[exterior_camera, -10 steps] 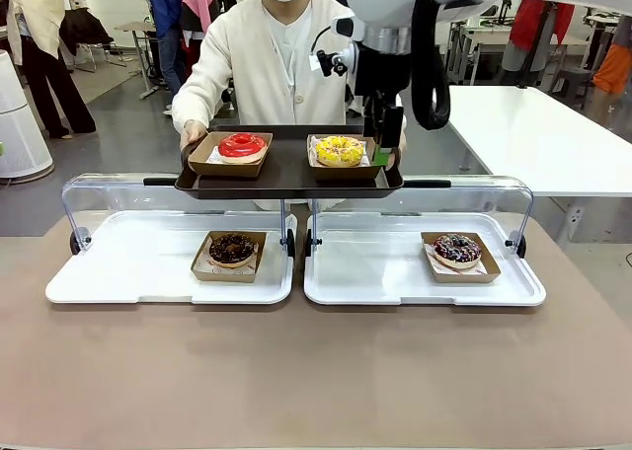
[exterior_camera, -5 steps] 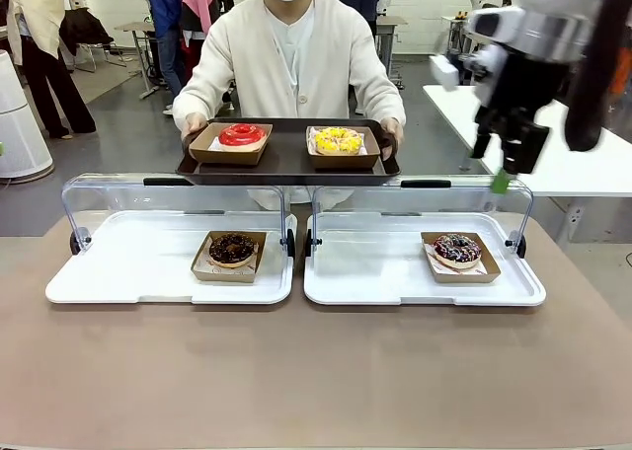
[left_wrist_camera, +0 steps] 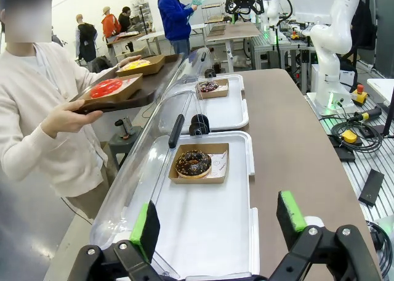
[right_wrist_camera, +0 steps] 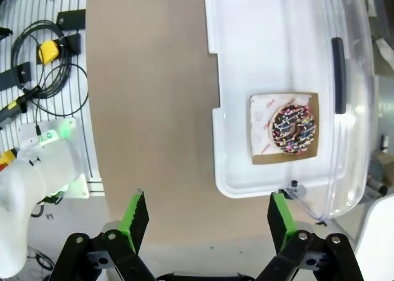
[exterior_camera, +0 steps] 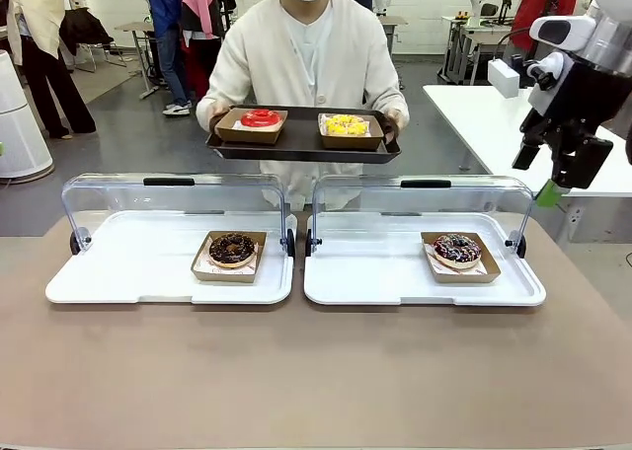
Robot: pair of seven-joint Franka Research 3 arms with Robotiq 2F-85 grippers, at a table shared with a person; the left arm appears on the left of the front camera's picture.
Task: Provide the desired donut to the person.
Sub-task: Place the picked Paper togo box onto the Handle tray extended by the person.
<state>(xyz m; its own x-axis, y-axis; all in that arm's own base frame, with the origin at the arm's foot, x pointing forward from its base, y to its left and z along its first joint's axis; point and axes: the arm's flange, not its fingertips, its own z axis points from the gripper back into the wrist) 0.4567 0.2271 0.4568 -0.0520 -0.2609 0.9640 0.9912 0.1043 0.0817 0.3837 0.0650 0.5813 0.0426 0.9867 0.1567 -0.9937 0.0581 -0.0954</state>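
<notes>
The person holds a far tray with red donut and yellow donut. The left gripper and right gripper hover with jaws released.

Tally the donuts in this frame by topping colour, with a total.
Red donut, on the person's tray: 1
Yellow donut, on the same tray: 1
Chocolate donut, left display case: 1
Sprinkled chocolate donut, right display case: 1
Total: 4
</notes>
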